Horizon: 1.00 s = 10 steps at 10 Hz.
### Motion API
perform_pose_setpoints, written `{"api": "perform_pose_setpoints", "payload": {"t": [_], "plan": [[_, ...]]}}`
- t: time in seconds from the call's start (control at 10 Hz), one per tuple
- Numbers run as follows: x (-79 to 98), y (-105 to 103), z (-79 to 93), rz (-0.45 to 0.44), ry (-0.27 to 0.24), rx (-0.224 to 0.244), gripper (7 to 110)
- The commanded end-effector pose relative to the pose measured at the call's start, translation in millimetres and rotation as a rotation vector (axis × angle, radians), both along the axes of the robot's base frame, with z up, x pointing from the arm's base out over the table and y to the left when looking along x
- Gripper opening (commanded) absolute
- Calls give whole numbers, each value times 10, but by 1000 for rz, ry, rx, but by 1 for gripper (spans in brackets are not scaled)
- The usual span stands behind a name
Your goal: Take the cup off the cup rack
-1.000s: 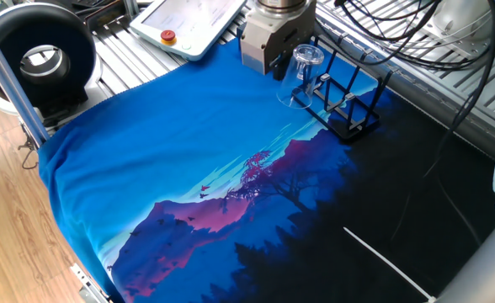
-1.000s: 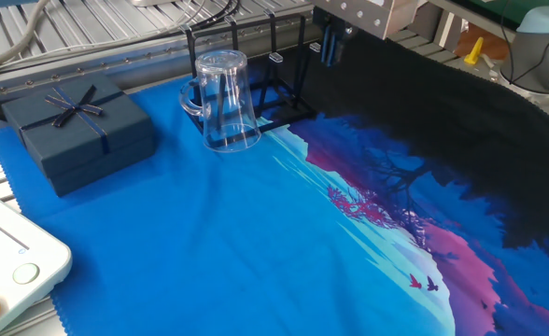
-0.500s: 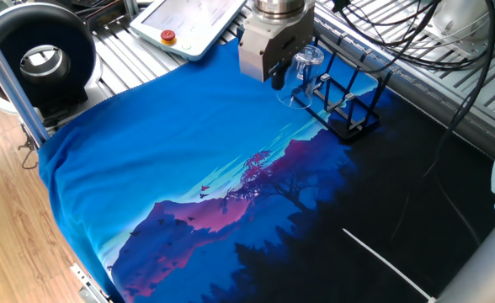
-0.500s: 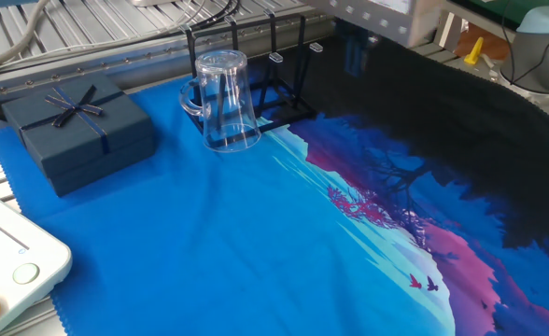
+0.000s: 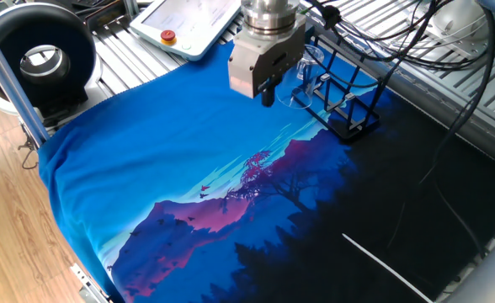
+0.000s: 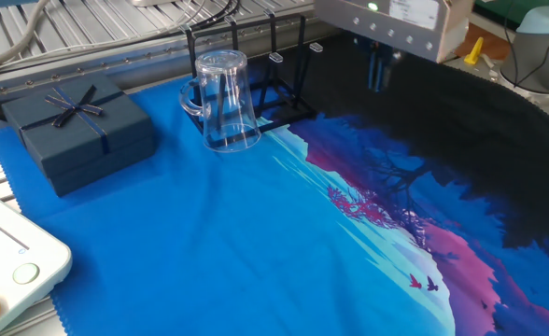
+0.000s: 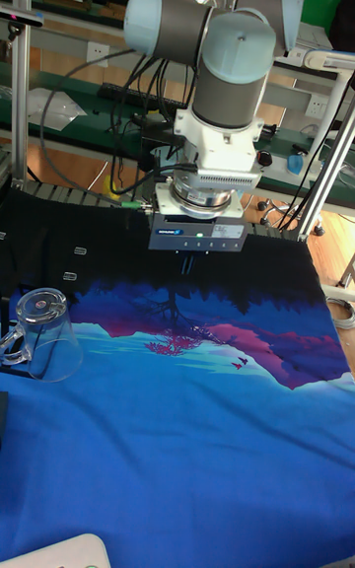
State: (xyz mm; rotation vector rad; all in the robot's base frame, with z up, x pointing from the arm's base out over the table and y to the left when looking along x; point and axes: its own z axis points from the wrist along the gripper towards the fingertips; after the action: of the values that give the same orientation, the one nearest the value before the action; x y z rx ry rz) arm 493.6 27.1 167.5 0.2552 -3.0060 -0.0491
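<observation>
Clear glass, the cup (image 6: pixel 223 101) sits upside down on its rack (image 6: pixel 273 79) behind my end effector (image 6: pixel 379 73), which, fingers narrow and empty, has drifted away, leaving the grasp unstarted.

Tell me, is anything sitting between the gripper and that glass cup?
Nothing visible. The gripper hangs above the cloth, off to one side of the cup, which sits upside down at the end of the black rack. Only open cloth lies between them.

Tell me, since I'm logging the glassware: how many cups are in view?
1. The cup sits upside down on the end of the cup rack, beside the navy gift box. The end effector hangs apart from it.
</observation>
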Motion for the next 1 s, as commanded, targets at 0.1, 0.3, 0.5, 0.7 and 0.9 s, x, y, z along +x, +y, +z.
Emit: {"api": "perform_pose_setpoints", "payload": {"t": [0.1, 0.3, 0.5, 0.7, 0.9], "plan": [[151, -119, 223, -6, -8, 18, 7], [178, -289, 296, -12, -5, 13, 7], [249, -486, 228, -6, -45, -32, 7], [254, -601, 167, 13, -63, -31, 7], [302, -599, 146, 40, -88, -16, 7]]}}
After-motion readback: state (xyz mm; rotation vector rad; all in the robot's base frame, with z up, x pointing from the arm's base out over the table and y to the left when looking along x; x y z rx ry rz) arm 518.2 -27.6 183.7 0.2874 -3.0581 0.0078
